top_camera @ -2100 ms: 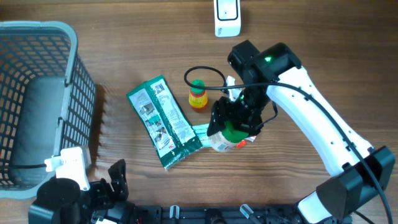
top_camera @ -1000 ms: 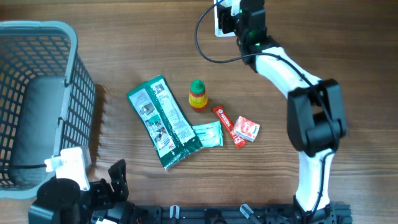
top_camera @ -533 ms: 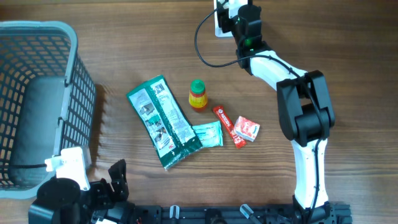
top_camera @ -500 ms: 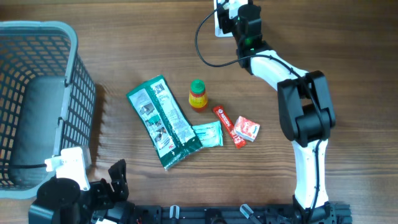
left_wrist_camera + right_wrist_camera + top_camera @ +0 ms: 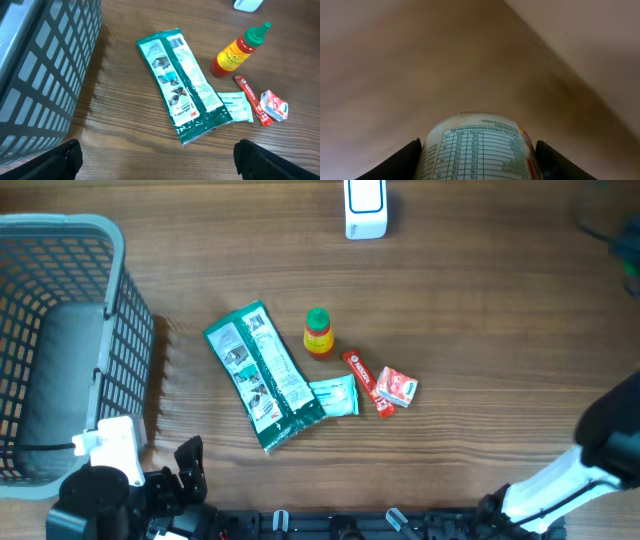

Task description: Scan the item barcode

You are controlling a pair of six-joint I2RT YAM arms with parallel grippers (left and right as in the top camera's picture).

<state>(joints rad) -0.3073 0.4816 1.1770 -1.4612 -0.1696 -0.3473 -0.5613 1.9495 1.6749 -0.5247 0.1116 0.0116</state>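
Bottle (image 5: 479, 142) in right hand (image 5: 479, 165) (lower part off-frame), everything behind it a blur.

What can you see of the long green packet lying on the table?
The long green packet is a flat, glossy, plastic-looking pouch, dark green with small printed pictures and dark text on white panels. It lies flat and slanted on the wooden table, between the basket and the red sauce bottle, apart from both. Its lower end meets a small pale teal sachet; nothing else touches it.
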